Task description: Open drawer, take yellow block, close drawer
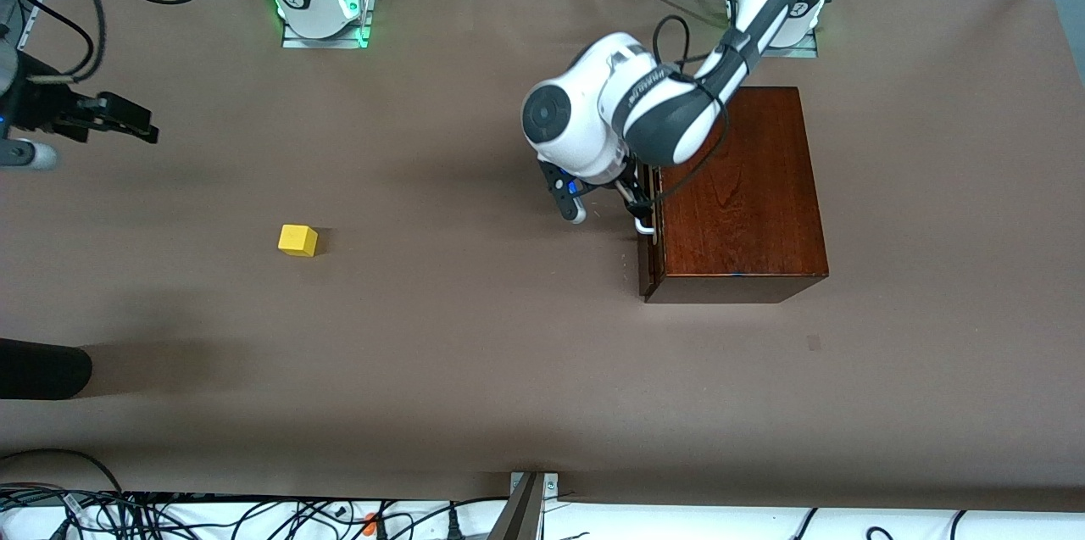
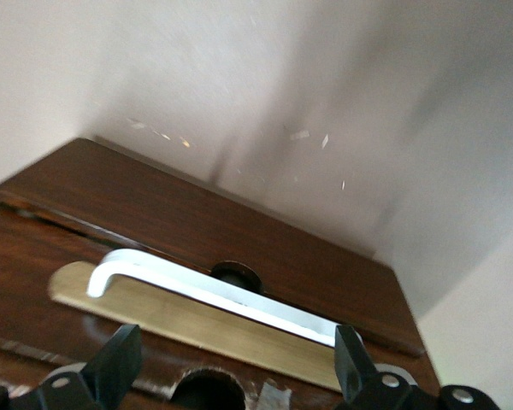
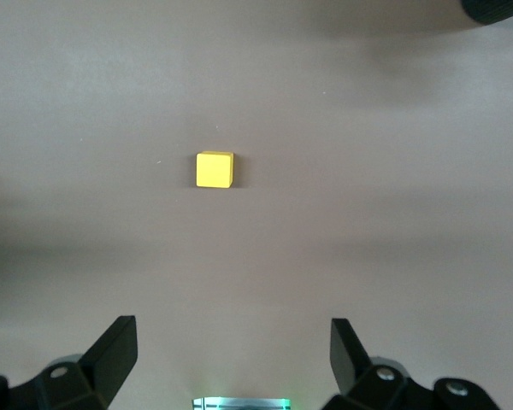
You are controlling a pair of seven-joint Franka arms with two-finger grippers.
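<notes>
The left gripper (image 1: 609,205) is seen high against the front of the wooden box (image 1: 737,184), right at the white handle (image 1: 644,214) of the drawer (image 1: 651,243). In the left wrist view its fingers (image 2: 115,363) are spread wide, and the handle bar (image 2: 214,286) is framed between them, running from one fingertip toward the other without being pinched. The brass-coloured plate (image 2: 179,316) under the bar lies just ahead of the jaws. The drawer front is seen sitting nearly flush with the box, a thin gap showing along its edge in the front view.

The yellow block (image 1: 297,240) is found on the bare brown table (image 1: 475,370), out of the drawer and well apart from the box, toward the right arm's end of the table. No contact with either gripper is seen.

The right gripper (image 1: 114,120) is held up over the table near that end, its arm waiting. In the right wrist view the fingers (image 3: 111,350) are parted wide with nothing between them, and the block (image 3: 215,169) is seen ahead of the open jaws, roughly centred but slightly nearer one fingertip, standing square on the table.
</notes>
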